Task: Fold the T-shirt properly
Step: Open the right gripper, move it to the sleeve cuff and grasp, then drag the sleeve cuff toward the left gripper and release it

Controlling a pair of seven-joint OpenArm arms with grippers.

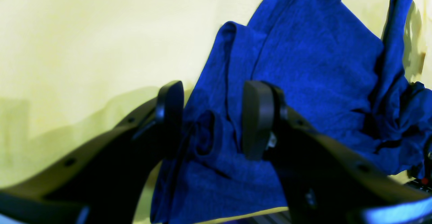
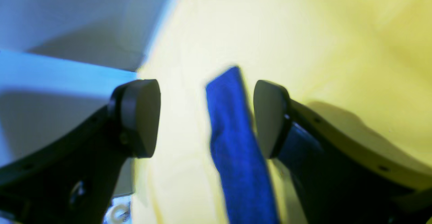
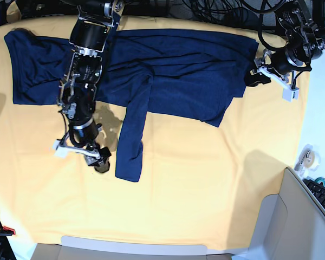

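Note:
The dark navy T-shirt (image 3: pixel 179 65) lies spread across the far half of the yellow-orange table cloth (image 3: pixel 195 179), one long sleeve (image 3: pixel 131 141) hanging toward the front. My left gripper (image 3: pixel 253 76) is at the shirt's right edge. In the left wrist view it (image 1: pixel 214 119) is part open above a bunched fold of the shirt (image 1: pixel 303 58). My right gripper (image 3: pixel 100 161) is beside the sleeve's end. In the right wrist view it (image 2: pixel 206 119) is open, with the sleeve end (image 2: pixel 236 143) between its fingers, close to the right finger (image 2: pixel 268 116).
A roll of tape (image 3: pixel 306 157) and a keyboard (image 3: pixel 322 196) sit on the white surface right of the cloth. A grey box (image 3: pixel 276 222) stands at the front right. Cables (image 3: pixel 216 8) run along the back edge.

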